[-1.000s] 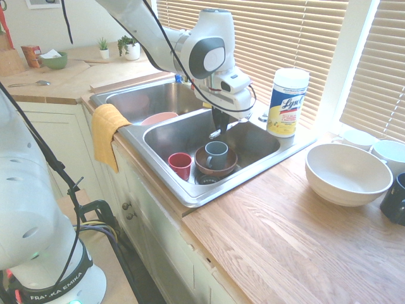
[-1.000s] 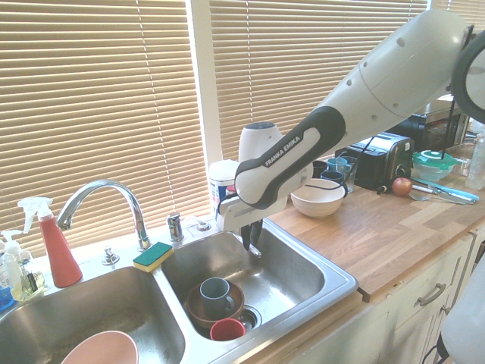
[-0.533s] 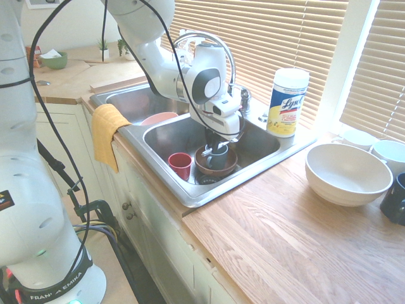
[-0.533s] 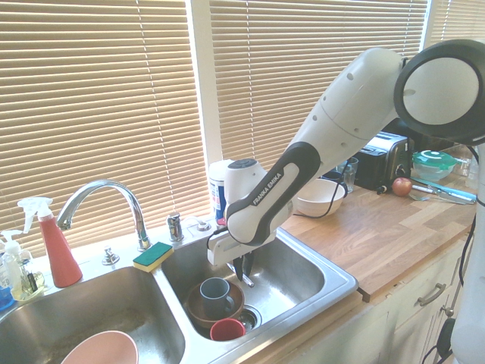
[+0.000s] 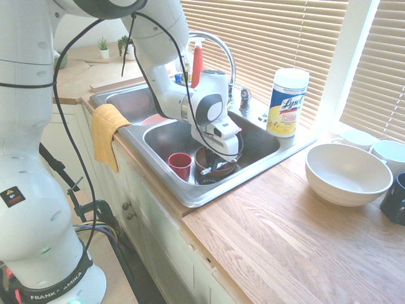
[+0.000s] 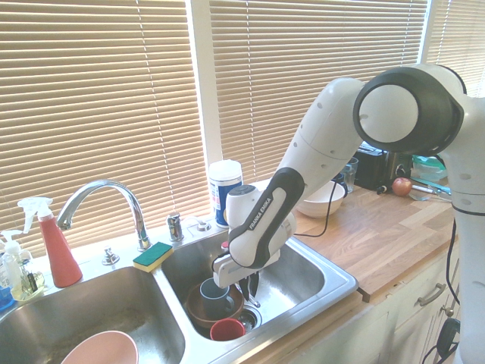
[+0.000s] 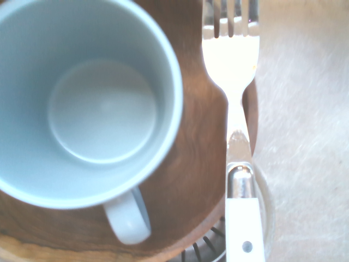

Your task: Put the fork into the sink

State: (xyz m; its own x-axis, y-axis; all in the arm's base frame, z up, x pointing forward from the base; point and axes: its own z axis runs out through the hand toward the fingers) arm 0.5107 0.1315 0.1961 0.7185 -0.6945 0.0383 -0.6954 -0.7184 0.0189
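My gripper [image 6: 248, 288] hangs low inside the right basin of the stainless double sink [image 6: 342, 282], shut on the fork. The fork [image 7: 232, 60] has a white handle and silver tines, which point sideways. In the wrist view it lies along the rim of a brown bowl [image 7: 191, 164], beside the grey-blue mug [image 7: 103, 103] that stands in that bowl. From the first exterior view the gripper [image 5: 219, 162] covers most of the mug and part of the bowl [image 5: 223, 171], with the sink's front rim [image 5: 185, 191] just before it.
A red cup [image 5: 180, 164] stands in the same basin near the drain. A pink bowl [image 6: 98, 350] is in the other basin and a yellow cloth [image 5: 106, 130] hangs over the rim. Behind the sink are a wipes canister [image 5: 288, 101], the faucet [image 6: 106, 193] and a sponge [image 6: 154, 255]. A white bowl [image 5: 347, 172] sits on the counter.
The arm has come down into the right basin, carrying the fork from above the sink to just beside the mug and brown bowl. The gripper stayed shut.
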